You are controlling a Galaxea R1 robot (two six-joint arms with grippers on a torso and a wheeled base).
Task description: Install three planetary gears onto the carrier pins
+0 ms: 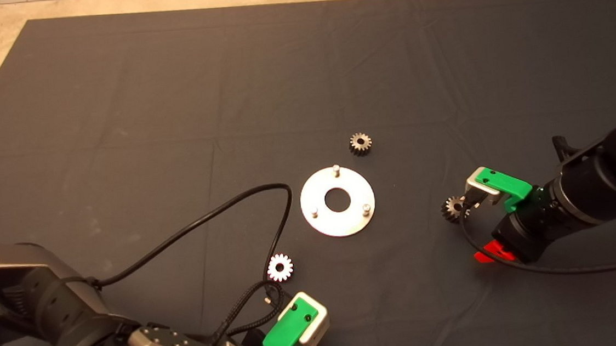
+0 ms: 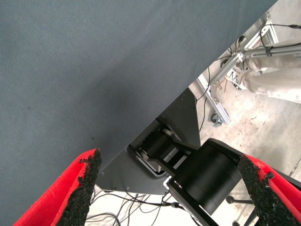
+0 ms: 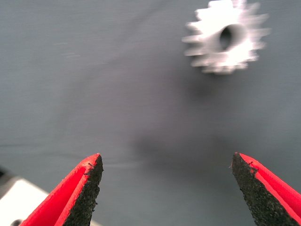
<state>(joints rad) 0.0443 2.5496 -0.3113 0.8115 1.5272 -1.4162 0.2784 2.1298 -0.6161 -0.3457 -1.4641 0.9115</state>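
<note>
The round silver carrier plate (image 1: 354,188) lies mid-mat with its three carrier pins (image 1: 335,168) bare and upright. Three planetary gears lie loose on the mat: a dark one (image 1: 360,143) just beyond the plate, a bright silver one (image 1: 280,267) in front of it to the left, and a dark one (image 1: 454,208) to the right. My right gripper (image 3: 167,162) is open, low over the mat right beside that right gear (image 3: 225,40), which lies ahead of the fingertips and outside them. My left gripper (image 2: 169,165) is open and empty at the near edge.
A black cable (image 1: 223,210) loops from the left arm across the mat to near the silver gear. The left wrist view shows the mat's edge (image 2: 188,89), the robot's base and a person's leg (image 2: 275,80) on the floor beyond.
</note>
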